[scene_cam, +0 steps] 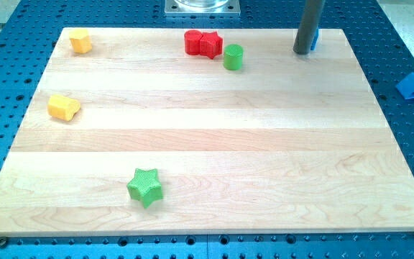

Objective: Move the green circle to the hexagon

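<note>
wooden board — green circle beside red blocks; my tip, clawless, perhaps touches blue block.

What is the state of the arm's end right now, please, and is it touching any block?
No gripper: my tip rests on the board at the view's top right, against a partly hidden blue block, apart from the green circle.

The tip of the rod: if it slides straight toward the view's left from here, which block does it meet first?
Probably the green circle; my tip stands about level with it, nothing between, though depth is unclear.
</note>
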Available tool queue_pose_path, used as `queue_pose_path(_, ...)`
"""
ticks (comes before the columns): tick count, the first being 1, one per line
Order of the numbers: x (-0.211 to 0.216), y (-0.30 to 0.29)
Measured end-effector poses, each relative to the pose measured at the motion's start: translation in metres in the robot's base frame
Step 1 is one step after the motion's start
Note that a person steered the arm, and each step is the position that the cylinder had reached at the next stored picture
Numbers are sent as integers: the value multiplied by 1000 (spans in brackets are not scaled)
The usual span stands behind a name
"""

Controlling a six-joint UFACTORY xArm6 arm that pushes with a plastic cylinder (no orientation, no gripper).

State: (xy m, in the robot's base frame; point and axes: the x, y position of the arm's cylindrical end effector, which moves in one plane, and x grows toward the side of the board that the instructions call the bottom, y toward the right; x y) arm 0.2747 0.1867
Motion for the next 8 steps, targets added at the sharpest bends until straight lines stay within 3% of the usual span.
queue_pose_path(1, 52, -33)
queue_pose_path(2, 60, -43)
queue_pose_path(3, 49, -45)
queue_pose_path(4, 3, -47)
queue_pose_path(5, -2, -93)
queue_pose_path(7, 64, -229)
queue_pose_path(8, 84, -244)
